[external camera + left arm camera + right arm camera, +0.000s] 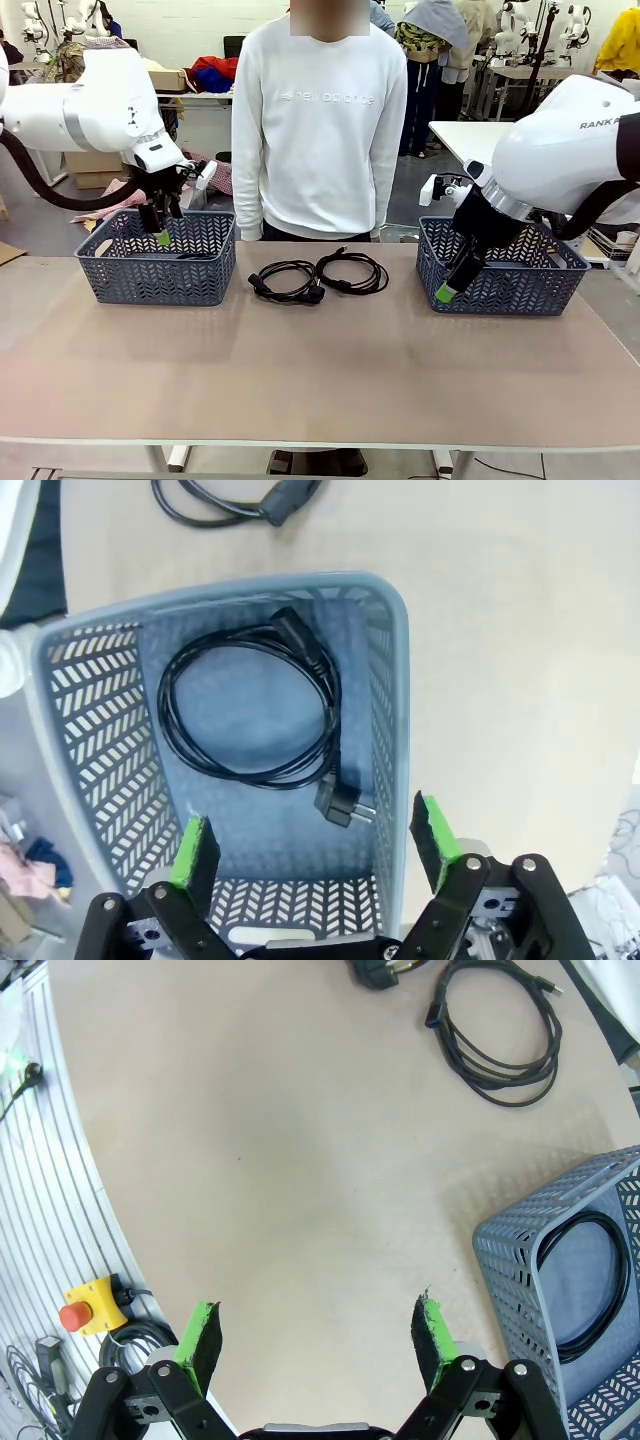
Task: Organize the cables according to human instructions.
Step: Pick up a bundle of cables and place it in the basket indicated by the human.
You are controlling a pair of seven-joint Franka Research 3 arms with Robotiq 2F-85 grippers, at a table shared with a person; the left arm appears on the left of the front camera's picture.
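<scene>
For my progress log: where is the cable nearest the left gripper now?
In the left wrist view, the coiled cable lies flat inside the grey-blue basket on the table's left side, below the open left gripper.

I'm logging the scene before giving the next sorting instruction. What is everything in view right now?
Table: one, beige, between robot and person.
Baskets: two, blue-grey; left basket and right basket near the table's ends.
Loose cables: two, black, coiled, on the table between the baskets.
Cable in left basket: one, black, coiled on its floor.
Cable in right basket: one, black, partly seen inside.
Emergency stop: one, yellow with red button, beyond the table's edge.
Person: one, white sweatshirt, standing at the far side.
Left end effector: black, green pads, open above the left basket.
Right end effector: black, green pads, open, over the table beside the right basket.
</scene>
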